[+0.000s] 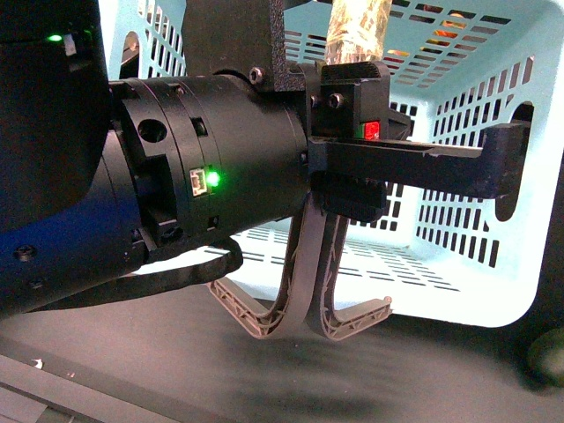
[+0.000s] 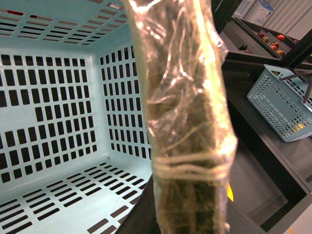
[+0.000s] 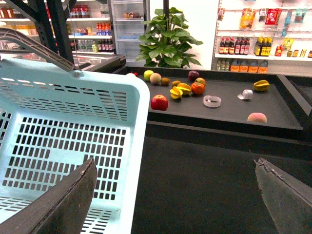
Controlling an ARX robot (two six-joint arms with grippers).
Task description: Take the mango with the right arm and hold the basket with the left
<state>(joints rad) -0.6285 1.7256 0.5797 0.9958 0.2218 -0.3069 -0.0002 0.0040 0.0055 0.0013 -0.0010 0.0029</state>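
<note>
The pale blue basket [image 1: 467, 238] hangs tilted above the dark table, its open inside facing me. My left gripper [image 1: 352, 84] is shut on its tape-wrapped handle [image 2: 187, 122], which fills the middle of the left wrist view and hides the fingers. A bright yellow sliver [image 2: 229, 192] peeks from behind that handle, low over the table. It may be the mango, mostly hidden. My right gripper [image 3: 175, 163] stands wide open above bare dark table, with nothing between its fingers [image 3: 73, 195]. The basket's corner [image 3: 139, 97] is beside it.
A dark green fruit [image 1: 551, 352] lies at the table's right edge. A far black shelf [image 3: 282, 124] carries several fruits, among them a red apple [image 3: 159, 102]. A second, grey-blue basket [image 2: 282, 102] sits off to one side. Grey ribbed curved pieces [image 1: 300, 308] hang under my left arm.
</note>
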